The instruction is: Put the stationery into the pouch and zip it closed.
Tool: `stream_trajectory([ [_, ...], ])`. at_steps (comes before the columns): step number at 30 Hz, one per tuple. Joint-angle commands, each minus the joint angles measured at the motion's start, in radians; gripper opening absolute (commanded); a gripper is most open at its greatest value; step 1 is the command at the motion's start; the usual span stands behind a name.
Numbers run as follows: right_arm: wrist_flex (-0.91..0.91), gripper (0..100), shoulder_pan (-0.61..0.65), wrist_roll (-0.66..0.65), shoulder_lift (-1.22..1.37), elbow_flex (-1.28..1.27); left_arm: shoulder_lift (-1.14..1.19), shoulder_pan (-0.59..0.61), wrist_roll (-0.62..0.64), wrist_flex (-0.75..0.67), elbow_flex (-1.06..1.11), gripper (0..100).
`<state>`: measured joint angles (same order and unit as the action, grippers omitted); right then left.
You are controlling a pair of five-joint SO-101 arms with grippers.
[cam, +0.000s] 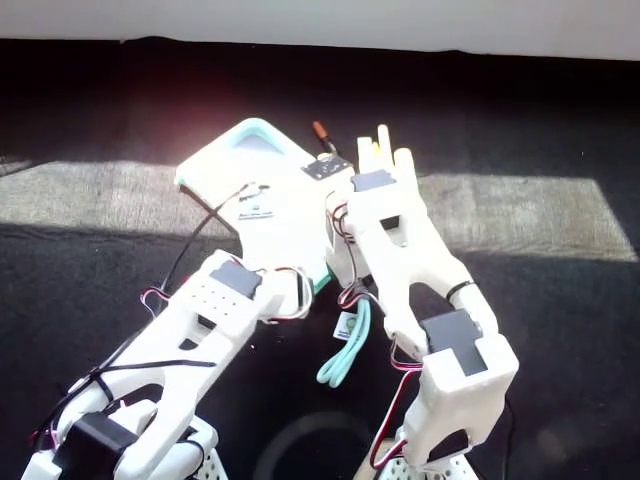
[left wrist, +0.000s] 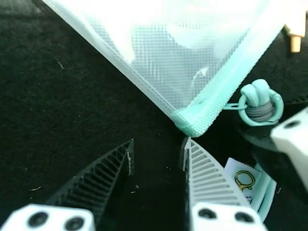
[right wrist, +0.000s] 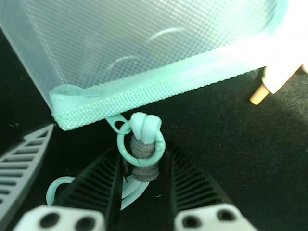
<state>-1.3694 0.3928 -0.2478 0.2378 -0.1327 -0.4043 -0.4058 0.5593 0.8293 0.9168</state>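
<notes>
The mint mesh pouch [cam: 262, 195] lies flat on the dark table, one corner toward the arms. My left gripper [left wrist: 158, 150] is open just short of that corner [left wrist: 194, 124], holding nothing. The zip pull [right wrist: 142, 139], a mint ring with a knotted cord, hangs off the corner. My right gripper [right wrist: 144, 155] is shut on the zip pull, a finger on each side. A cream pen [right wrist: 269, 82] with a tan tip lies outside the pouch beside its zip edge. Faint round shapes show through the mesh.
The loose end of the mint cord [cam: 345, 355] and a small paper tag [left wrist: 243, 179] trail on the table between the arms. An orange-tipped pen [cam: 320, 133] lies beyond the pouch's far edge. A bright band of sunlight crosses the table.
</notes>
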Motion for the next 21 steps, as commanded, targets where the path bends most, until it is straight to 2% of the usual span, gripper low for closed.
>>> stream_trajectory([
  [1, 0.007, 0.7, -0.007, -0.008, -0.024, 0.012, -0.010, -0.071, 0.006, -0.029, -0.013, 18],
  [6, 0.005, 0.7, -0.007, -0.008, -0.024, 0.012, -0.002, -0.091, 0.006, -0.144, -0.005, 18],
  [11, 0.001, 0.7, -0.007, -0.008, -0.024, 0.012, 0.001, -0.031, 0.005, -0.226, -0.005, 18],
  [16, -0.001, 0.7, -0.007, -0.008, -0.024, 0.012, 0.001, 0.019, -0.117, -0.242, 0.018, 18],
  [21, 0.004, 0.7, -0.007, -0.008, -0.024, 0.013, 0.001, -0.002, -0.127, -0.333, 0.081, 18],
])
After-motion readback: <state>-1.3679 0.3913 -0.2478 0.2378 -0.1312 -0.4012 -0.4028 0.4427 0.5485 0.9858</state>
